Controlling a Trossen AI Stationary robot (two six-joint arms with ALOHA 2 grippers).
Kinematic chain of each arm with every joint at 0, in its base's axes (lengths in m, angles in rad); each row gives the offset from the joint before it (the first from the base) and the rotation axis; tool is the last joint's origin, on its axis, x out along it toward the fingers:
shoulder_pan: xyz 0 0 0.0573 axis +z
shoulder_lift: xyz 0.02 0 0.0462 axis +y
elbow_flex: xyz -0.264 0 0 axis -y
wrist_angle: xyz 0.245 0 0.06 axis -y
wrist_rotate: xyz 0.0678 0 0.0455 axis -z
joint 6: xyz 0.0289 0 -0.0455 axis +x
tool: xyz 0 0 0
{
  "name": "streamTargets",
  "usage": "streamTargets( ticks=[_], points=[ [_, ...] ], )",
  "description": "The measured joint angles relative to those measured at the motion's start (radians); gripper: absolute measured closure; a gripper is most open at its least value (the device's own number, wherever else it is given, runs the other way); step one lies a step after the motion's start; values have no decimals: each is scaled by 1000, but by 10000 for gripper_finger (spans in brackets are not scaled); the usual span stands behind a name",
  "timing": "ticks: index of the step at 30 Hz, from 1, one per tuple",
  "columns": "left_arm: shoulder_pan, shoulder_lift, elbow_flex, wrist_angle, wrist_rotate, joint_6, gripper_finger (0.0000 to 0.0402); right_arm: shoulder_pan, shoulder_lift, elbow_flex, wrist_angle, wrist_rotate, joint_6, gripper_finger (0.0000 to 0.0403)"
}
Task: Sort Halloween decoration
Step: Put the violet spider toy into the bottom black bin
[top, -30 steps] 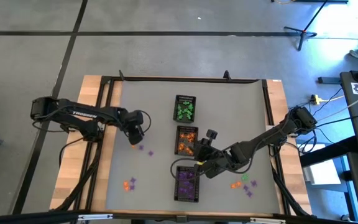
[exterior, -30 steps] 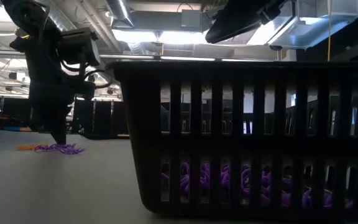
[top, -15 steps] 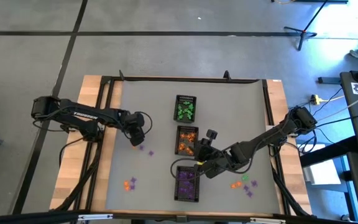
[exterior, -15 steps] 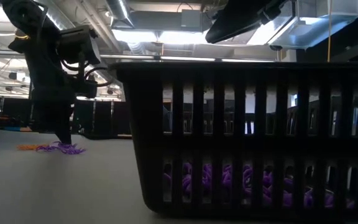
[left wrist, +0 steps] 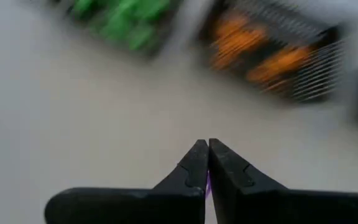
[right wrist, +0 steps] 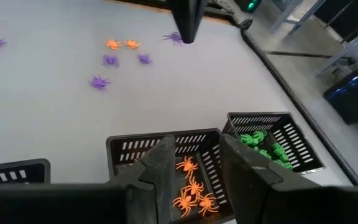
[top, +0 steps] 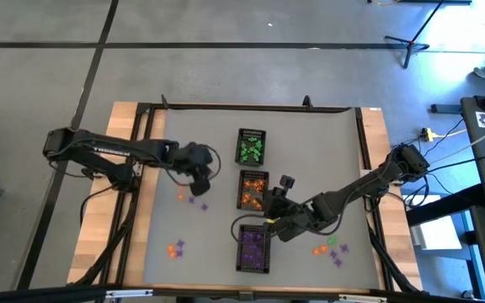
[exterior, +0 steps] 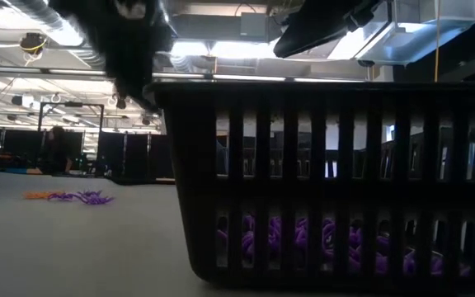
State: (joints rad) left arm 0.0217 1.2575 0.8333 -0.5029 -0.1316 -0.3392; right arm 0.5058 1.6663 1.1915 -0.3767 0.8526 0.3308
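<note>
Left pincer hung above the tabletop, pinched shut on a purple trinket between its tips; right pincer gaped, empty, over the orange tray.

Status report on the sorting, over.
Left gripper shut on a purple trinket, above the table. Right gripper open over orange tray, close to purple tray. Loose trinkets remain.
</note>
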Motion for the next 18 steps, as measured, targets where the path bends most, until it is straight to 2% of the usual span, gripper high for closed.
streamTargets(
  ticks=[5,10,14,18],
  points=[
    [-226,1,20,259,12,33,401,73,-32,0,6,126,-23,279],
    [-427,68,25,493,-47,89,401,151,-84,0,49,237,3,279],
    [-508,196,117,513,-88,132,401,177,-89,1,124,224,2,279],
    [-530,353,262,504,-67,188,401,177,-82,1,175,173,15,279]
  ],
)
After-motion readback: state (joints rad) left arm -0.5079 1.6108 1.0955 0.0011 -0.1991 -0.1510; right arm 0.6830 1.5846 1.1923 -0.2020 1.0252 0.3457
